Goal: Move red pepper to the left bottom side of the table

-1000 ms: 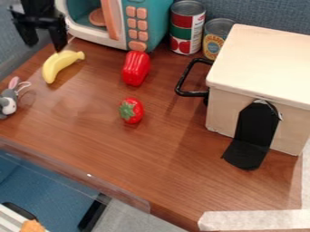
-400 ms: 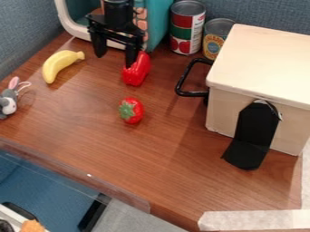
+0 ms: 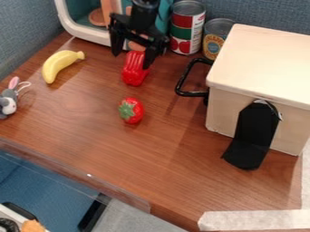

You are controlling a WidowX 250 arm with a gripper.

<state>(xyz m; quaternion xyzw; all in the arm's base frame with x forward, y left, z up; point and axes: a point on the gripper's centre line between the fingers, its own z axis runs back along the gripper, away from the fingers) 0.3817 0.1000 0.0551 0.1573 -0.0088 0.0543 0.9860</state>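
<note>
I've got the arm [image 3: 145, 10] in from twelve o'clock, hanging steeply, in front of the microwave [image 3: 88, 32]. Pincer [image 3: 132, 54] pointing down, its fingers spread apart over the far end of the red pepper [image 3: 134, 73] — contact, I can't tell. Pepper's lying at twelve on the bench [image 3: 91, 129], strawberry [image 3: 133, 110] at its six, banana [image 3: 59, 65] at its nine.

The gripper [image 3: 131, 60] hides part of the pepper [image 3: 133, 74]'s upper end; whether they touch, I cannot tell. It also covers part of the microwave [image 3: 91, 37], which the top edge cuts off, as it does the arm [image 3: 145, 5]. The box [image 3: 260, 54] hides part of the right-hand can [image 3: 213, 44] and runs past the right edge. An orange thing [image 3: 32, 226], cut off at the bottom, is unclear.
</note>
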